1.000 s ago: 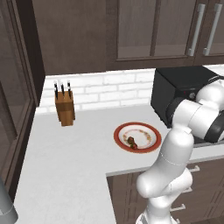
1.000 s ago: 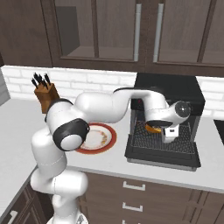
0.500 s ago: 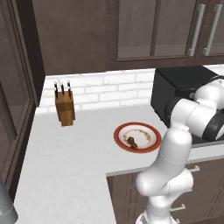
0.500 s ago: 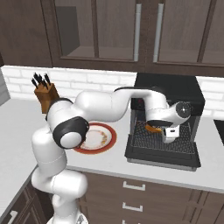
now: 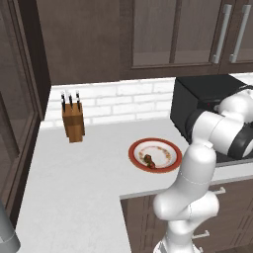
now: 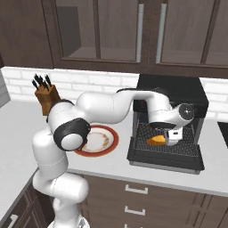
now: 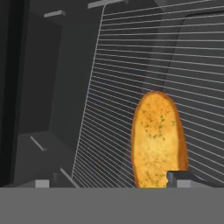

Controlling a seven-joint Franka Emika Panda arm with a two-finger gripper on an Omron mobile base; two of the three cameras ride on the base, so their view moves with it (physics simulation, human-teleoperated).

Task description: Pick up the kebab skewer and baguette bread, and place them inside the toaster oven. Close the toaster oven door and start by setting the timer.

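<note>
- knife block (image 5: 73, 122) stands at the back of the counter, far left of the toaster oven (image 6: 171, 124); not part of the job.
- kebab skewer (image 5: 148, 160) lies on the red-rimmed plate (image 5: 136, 151), just left of the toaster oven, untouched, well apart from the gripper.
- step in hand, my read: bread half of the loading is being finished, skewer half not yet begun.
- toaster oven door (image 6: 162, 158) is folded down flat in front of the toaster oven, cavity open.
- baguette bread (image 6: 156, 140) lies on the wire rack (image 7: 131, 78) inside the toaster oven, toward its left side.
- gripper (image 6: 173, 138) sits in the toaster oven mouth, just right of the bread; hand view has the loaf running up from between the tips, one dark fingertip (image 7: 177, 177) at its lower right edge.
- jaws look spread, not pinching the loaf; contact with the crust is too close to call.
- next move calls for backing straight out of the toaster oven without nudging the bread, then swinging left of it to the plate for the skewer.
- door closing and timer knob come after that.
</note>
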